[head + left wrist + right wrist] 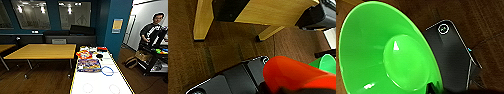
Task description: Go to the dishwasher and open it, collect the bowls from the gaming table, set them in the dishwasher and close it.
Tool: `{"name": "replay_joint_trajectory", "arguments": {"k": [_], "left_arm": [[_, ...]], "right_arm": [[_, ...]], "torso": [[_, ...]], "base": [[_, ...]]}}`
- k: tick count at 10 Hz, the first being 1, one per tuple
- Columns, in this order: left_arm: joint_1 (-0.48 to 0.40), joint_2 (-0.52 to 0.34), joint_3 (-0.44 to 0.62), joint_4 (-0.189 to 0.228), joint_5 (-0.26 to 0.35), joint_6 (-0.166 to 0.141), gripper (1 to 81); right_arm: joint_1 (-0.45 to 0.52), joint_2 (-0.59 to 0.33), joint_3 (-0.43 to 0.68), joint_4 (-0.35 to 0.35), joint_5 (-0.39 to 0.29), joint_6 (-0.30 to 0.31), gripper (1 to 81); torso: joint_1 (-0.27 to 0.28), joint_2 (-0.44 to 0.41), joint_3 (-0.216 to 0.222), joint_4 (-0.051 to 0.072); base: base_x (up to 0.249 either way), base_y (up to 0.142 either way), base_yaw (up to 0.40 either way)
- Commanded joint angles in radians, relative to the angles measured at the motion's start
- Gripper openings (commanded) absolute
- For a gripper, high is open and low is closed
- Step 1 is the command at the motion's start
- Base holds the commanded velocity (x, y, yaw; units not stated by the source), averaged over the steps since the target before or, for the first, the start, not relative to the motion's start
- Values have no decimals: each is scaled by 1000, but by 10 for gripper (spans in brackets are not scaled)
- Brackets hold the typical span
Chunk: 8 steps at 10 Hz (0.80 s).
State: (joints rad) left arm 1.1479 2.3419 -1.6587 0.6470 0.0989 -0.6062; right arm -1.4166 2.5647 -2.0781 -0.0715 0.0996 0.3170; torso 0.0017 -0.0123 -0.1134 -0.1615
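Green bowl (386, 57) — orange bowl (290, 72).

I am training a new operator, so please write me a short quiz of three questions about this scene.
1. True or false: the green bowl in the right wrist view has food in it.
2. Which lies on the white gaming table nearest the camera in the head view? A) a blue ring B) a laptop C) a kettle
3. Fill in: in the left wrist view, the large thing close to the camera is coloured ____.

Key: 1. False, it looks empty. 2. A. 3. Orange-red.
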Motion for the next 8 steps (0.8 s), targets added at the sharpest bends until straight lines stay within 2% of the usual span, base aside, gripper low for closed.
{"name": "replay_joint_trajectory", "arguments": {"k": [1,2,4,5,8], "left_arm": [[-35,11,-36,25,-2,2,10],[-20,30,-67,25,-21,2,10],[14,76,-138,25,-33,3,10],[39,102,-177,25,-41,19,10],[92,143,-262,25,-90,28,10]], "right_arm": [[47,-19,-9,-14,-47,-4,10],[44,-12,-19,-14,-47,-4,10],[31,22,-74,-16,-47,-4,10],[20,53,-120,-17,-47,-4,10],[-5,125,-216,-47,-47,-4,10]], "torso": [[0,0,37,0],[0,0,16,0],[-1,-1,27,0],[-2,-1,26,0],[-2,-1,26,0]], "base": [[0,0,0],[0,0,0],[0,0,0],[0,0,0],[0,0,0]]}}
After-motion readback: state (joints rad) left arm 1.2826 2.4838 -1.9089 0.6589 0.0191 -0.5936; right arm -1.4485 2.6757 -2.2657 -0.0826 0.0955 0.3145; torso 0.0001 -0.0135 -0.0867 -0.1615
